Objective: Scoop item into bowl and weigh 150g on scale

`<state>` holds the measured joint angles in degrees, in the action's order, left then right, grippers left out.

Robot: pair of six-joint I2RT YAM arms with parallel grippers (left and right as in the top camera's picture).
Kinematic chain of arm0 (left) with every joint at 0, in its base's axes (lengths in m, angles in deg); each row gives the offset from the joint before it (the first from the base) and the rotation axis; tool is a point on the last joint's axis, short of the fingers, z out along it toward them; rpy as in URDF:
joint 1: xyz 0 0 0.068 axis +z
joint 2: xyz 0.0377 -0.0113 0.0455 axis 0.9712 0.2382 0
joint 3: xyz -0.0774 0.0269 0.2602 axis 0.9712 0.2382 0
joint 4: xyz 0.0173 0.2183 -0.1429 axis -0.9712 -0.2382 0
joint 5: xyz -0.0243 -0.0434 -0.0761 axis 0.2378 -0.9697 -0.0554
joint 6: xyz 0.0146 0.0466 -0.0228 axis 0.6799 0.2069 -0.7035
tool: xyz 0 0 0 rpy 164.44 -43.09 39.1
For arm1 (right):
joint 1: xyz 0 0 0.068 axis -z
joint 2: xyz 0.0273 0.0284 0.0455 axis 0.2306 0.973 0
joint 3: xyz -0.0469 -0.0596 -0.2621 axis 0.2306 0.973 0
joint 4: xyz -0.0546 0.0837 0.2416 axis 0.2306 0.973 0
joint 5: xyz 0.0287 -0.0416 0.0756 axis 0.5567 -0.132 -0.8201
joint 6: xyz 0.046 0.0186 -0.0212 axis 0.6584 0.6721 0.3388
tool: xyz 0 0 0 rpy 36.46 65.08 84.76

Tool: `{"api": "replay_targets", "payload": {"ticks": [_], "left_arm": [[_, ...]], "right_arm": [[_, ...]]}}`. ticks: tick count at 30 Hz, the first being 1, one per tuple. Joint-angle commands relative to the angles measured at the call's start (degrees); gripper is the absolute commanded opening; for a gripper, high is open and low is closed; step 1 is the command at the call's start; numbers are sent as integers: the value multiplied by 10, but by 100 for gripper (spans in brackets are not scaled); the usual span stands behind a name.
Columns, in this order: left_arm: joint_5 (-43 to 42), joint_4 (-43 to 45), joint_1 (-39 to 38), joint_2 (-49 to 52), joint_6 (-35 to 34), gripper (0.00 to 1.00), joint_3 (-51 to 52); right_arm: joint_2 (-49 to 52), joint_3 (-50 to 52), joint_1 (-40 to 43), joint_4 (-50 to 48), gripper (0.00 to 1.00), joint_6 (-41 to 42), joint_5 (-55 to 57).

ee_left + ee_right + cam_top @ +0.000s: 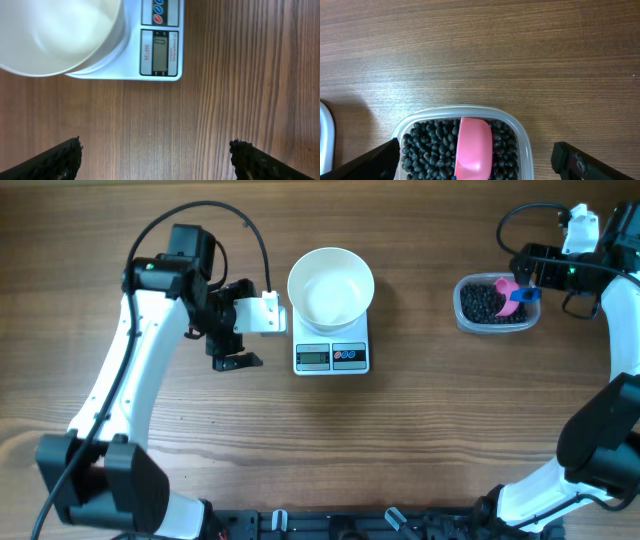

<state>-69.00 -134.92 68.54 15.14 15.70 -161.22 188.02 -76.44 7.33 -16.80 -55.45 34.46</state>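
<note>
Tiny black round beads sit heaped in the clear rounded plastic tub on the right side of the wooden table, and the small pink plastic scoop lies on top of them. That scoop's the key: its long axis runs straight out ahead of the right gripper, with the blue handle end nearest the fingers and the cup end pointing away. The right arm is plainly the closer one. Its jaws stand fully wide, one to each side of the tub, gripping nothing. The left gripper is wide and empty too, aimed at the small white rectangular scale, where the round glossy white bowl sits empty on top.
</note>
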Motion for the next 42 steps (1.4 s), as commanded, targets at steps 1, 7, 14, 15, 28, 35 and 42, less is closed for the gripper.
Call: {"api": "replay_targets", "payload": {"ticks": [1,7,14,15,28,35,42], "left_arm": [[-10,8,-15,30,5,100,-3],[23,52,-28,57,-45,100,-3],[-19,80,-30,64,-45,100,-3],[-19,81,-30,71,-45,100,-2],[-19,87,-30,99,-45,100,-2],[-19,87,-30,99,-45,100,-2],[-19,87,-30,99,-45,100,-2]], "right_arm": [[-8,-12,-2,-1,100,3,2],[-8,-12,-2,-1,100,3,2],[-8,-12,-2,-1,100,3,2],[-8,-12,-2,-1,100,3,2],[-8,-12,-2,-1,100,3,2],[-8,-12,-2,-1,100,3,2],[-8,-12,-2,-1,100,3,2]]}}
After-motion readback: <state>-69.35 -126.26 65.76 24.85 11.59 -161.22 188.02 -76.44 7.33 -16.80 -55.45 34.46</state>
